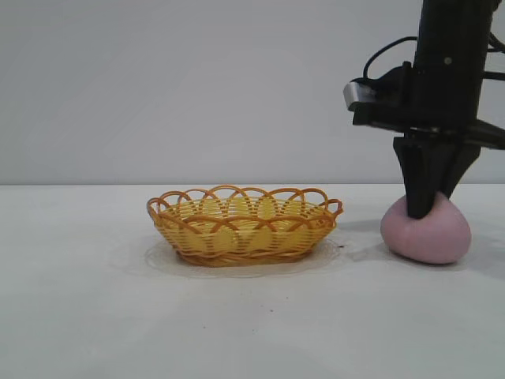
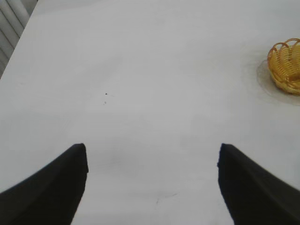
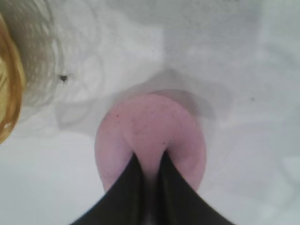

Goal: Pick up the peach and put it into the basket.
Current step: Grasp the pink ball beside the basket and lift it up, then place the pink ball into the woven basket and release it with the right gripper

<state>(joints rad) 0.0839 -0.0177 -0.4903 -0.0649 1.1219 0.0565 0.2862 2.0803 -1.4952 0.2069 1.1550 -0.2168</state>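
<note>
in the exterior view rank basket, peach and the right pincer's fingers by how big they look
1. basket, clearly widest.
2. peach, narrower than the basket.
3. fingers of the right pincer, closed on the peach's top; smallest, though about as tall as the peach.

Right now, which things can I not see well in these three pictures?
- Top of the peach: covered by the right gripper in the exterior view and by its fingers in the right wrist view.
- Basket: cut by the edge in both wrist views; only part of its rim shows.
- Left gripper: outside the exterior view; only two open fingers show in its own wrist view, over the bare table.
</note>
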